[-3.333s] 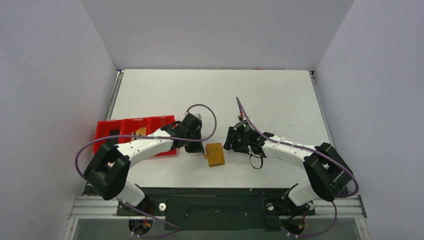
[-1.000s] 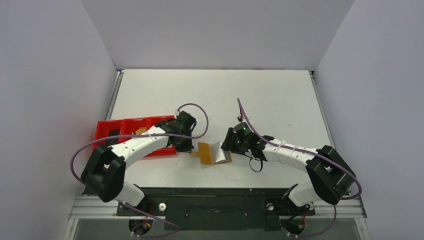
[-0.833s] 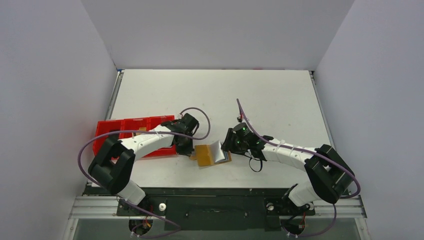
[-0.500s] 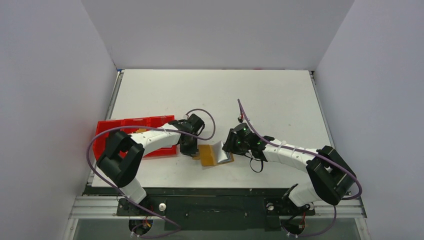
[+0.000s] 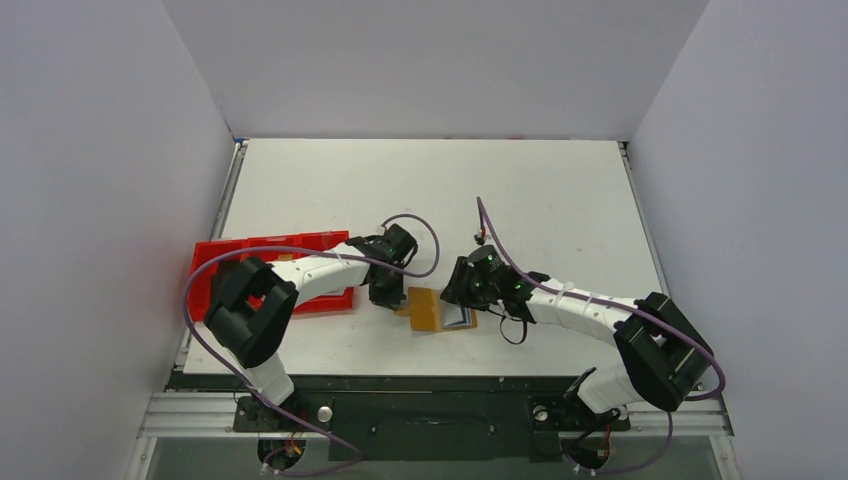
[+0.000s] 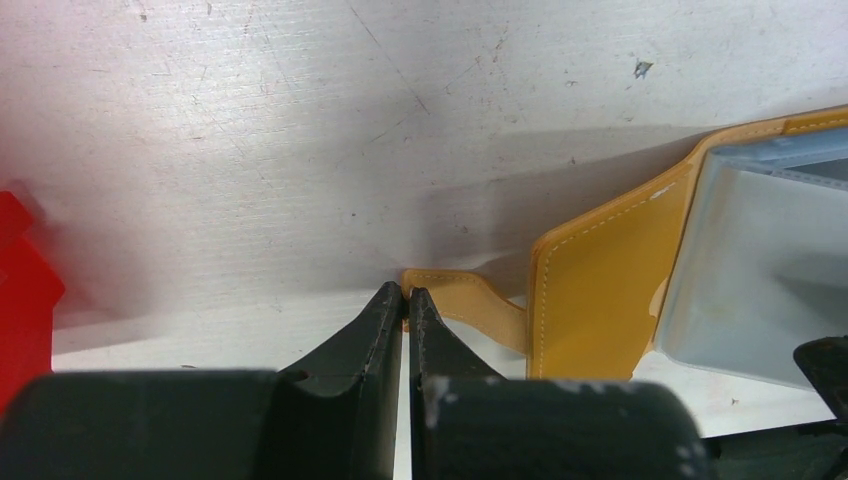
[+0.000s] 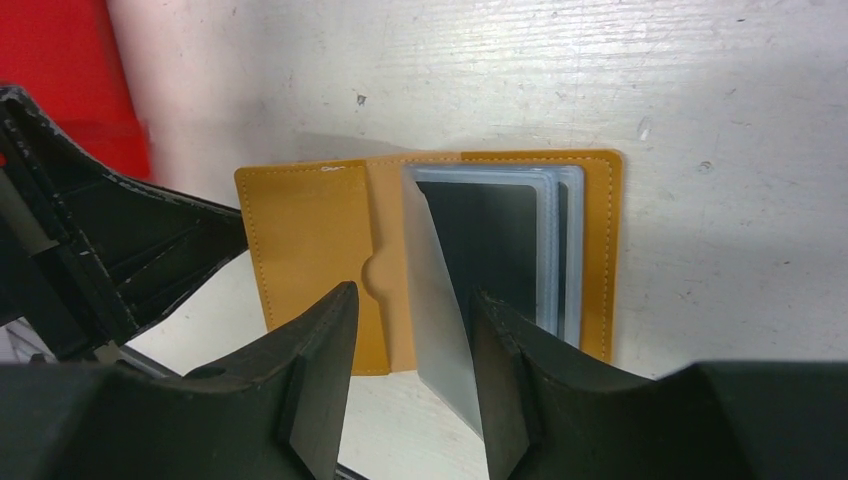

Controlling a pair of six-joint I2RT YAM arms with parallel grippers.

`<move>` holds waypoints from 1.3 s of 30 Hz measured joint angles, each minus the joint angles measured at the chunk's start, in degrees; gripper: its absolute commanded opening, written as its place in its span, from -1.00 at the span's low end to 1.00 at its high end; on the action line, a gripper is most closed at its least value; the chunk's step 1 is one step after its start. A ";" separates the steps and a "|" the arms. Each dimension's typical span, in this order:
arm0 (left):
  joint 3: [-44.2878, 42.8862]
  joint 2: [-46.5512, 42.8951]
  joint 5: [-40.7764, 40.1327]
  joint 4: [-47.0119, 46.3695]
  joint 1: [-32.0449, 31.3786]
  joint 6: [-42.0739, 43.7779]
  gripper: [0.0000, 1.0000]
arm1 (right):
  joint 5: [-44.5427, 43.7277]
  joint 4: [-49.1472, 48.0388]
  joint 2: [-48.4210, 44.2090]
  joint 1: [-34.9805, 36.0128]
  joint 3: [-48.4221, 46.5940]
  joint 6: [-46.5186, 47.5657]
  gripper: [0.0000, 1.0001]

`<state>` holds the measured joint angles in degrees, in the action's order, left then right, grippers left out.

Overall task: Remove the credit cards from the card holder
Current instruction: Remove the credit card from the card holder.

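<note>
Tan leather-look fold-over card holder [image 7: 310,240] lies open flat on white counter [image 5: 430,190] btwn 2 arms. The left pincer [image 6: 405,295] is pressed together at its strap tip, grip unclear. The right pincer [image 7: 412,295] is part open, straddling 1 raised clear sleeve leaf [image 7: 440,330]. 1 dark credit card [image 7: 490,240] shows inside the holder. 1 red plastic tray [image 5: 215,262] sits left.

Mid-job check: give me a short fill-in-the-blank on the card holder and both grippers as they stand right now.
1. The card holder lies open on the table, and the tray beside it is ____.
2. The left gripper is ____, its tips at the holder's tab.
3. The right gripper is ____, with a clear sleeve standing up between its fingers.

Missing words: red; shut; open.
</note>
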<state>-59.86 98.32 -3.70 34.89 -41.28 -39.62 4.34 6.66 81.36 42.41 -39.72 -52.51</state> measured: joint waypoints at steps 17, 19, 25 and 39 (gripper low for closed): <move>0.15 -8.04 1.73 0.83 0.17 1.09 -0.38 | 3.52 -5.35 6.32 4.98 -4.76 -5.14 0.05; 0.13 -10.21 2.05 1.27 0.46 1.05 -0.35 | 3.61 -6.05 7.93 5.35 -5.22 -5.53 0.06; 0.13 -16.22 1.99 3.87 2.49 1.05 -0.34 | 3.61 -8.22 12.76 6.16 -6.32 -7.23 0.07; 2.08 -20.94 10.67 1.46 2.62 -1.84 -0.61 | 3.32 -10.38 12.00 5.66 -6.67 -10.01 0.13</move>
<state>-57.78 77.38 6.96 36.36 -38.65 -41.45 7.66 -3.73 93.36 48.07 -46.39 -62.52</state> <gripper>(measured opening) 0.215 0.559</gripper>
